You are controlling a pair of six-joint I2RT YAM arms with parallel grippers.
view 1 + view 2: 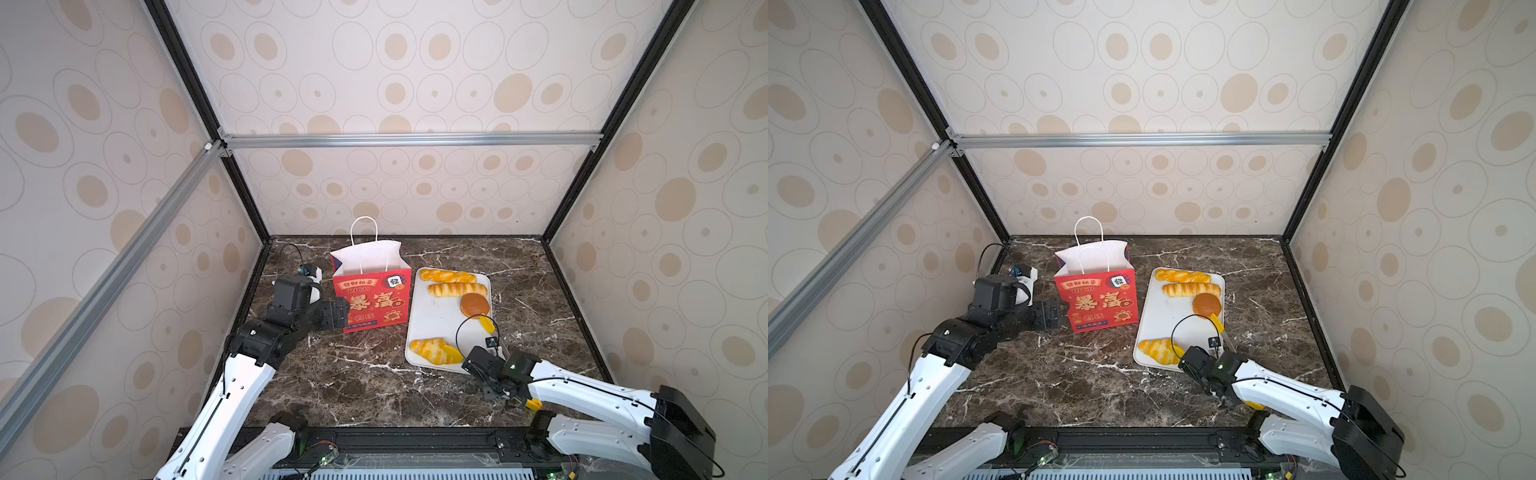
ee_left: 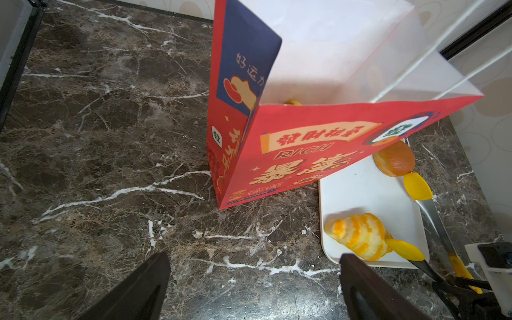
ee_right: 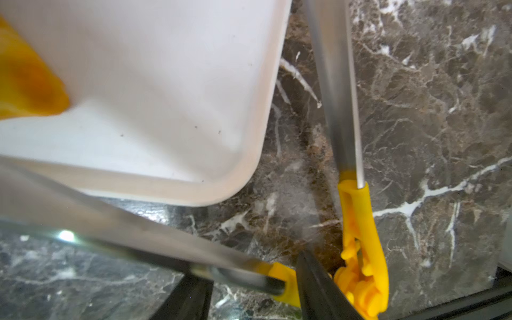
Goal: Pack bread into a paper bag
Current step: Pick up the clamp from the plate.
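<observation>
**Top views:** My left gripper [image 1: 343, 312] hangs well above the worktop [image 1: 353, 386], fingers spread wide and empty. Their tips are just short of the upright paper bag [image 1: 372, 299]. My right gripper [image 1: 503, 394] is low at the hinge end of the tongs [image 1: 487, 325]. Ahead of its fingers lies the tray [image 1: 432, 324], carrying two twisted sticks [image 1: 448, 275], a round bun [image 1: 473, 305] and a croissant [image 1: 432, 350].

**Left wrist:** The bag's front corner [image 2: 241, 166] stands straight ahead of the open fingers [image 2: 138, 291], not touching them. A yellow piece [image 2: 292, 102] peeps from inside. Beyond one finger, the tong tips touch croissant [image 2: 360, 238] and bun [image 2: 394, 158].

**Right wrist:** My fingers [image 3: 318, 288] stand apart at the hinge with one tong arm crossing the gap. I cannot tell whether they pinch it. The tray's corner [image 3: 235, 180] is near.
</observation>
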